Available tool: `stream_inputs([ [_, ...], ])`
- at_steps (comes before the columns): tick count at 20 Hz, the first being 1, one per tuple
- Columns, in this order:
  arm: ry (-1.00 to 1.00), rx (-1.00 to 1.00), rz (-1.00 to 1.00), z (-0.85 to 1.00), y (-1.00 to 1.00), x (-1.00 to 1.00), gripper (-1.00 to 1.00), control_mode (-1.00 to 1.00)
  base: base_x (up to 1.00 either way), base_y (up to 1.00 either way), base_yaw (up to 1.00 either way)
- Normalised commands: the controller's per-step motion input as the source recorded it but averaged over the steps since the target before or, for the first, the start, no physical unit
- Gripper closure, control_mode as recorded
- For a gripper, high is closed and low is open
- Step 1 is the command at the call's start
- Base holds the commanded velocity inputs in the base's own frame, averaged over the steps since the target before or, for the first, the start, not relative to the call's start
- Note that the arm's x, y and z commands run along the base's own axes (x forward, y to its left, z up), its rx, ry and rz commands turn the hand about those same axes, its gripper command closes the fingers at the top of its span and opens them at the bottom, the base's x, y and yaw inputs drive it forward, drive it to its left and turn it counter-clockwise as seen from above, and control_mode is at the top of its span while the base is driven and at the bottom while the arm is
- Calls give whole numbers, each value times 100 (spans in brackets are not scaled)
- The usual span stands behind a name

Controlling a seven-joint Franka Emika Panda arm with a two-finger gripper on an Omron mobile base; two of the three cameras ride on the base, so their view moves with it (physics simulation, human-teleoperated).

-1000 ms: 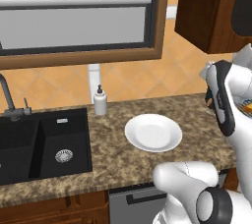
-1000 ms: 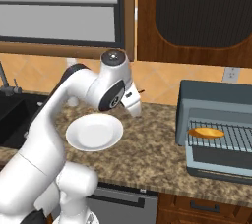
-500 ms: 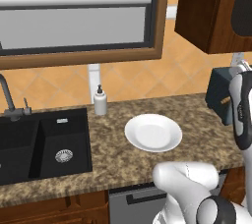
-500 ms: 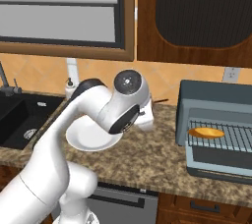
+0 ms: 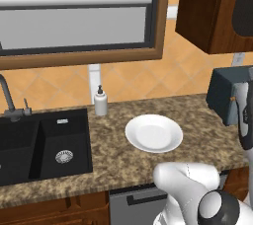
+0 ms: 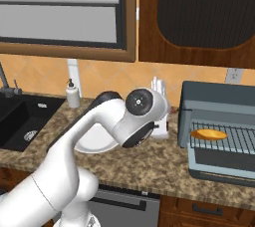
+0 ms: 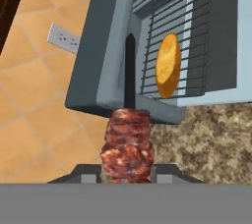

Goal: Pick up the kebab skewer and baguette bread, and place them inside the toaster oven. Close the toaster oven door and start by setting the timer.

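You have the skewer [image 7: 128, 139] gripped in the jaws: in the hand view its reddish-brown meat sits at bottom centre between the fingertips, and the stick runs straight up the frame toward the toaster oven [image 7: 98, 56]. The bread [image 7: 168, 65] already lies on the wire rack inside, upper right of centre in that view; in the right base view you see the same loaf [image 6: 209, 134] on the rack at the right edge, with the door [image 6: 224, 164] dropped open in front of it. So the loaf looks done, and you are carrying the second item across.

The hand view is rolled, so the oven appears turned on its side; its solid wall, not the opening, lies directly ahead of the stick. Next, shift toward the opening so the stick points into the cavity beside the loaf, then lower it onto the rack before you let go. Watch that the tip does not strike the oven's frame.

The white plate [image 5: 153, 133] stands bare on the surface [image 5: 113, 155], centre of the left base view.
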Motion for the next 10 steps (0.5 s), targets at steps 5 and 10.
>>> stream_inputs([
  [5,-6,3,-13,0,-57,2,100,-100,0,0,0],
  [10,-6,6,-18,0,-69,1,100,-100,0,0,0],
])
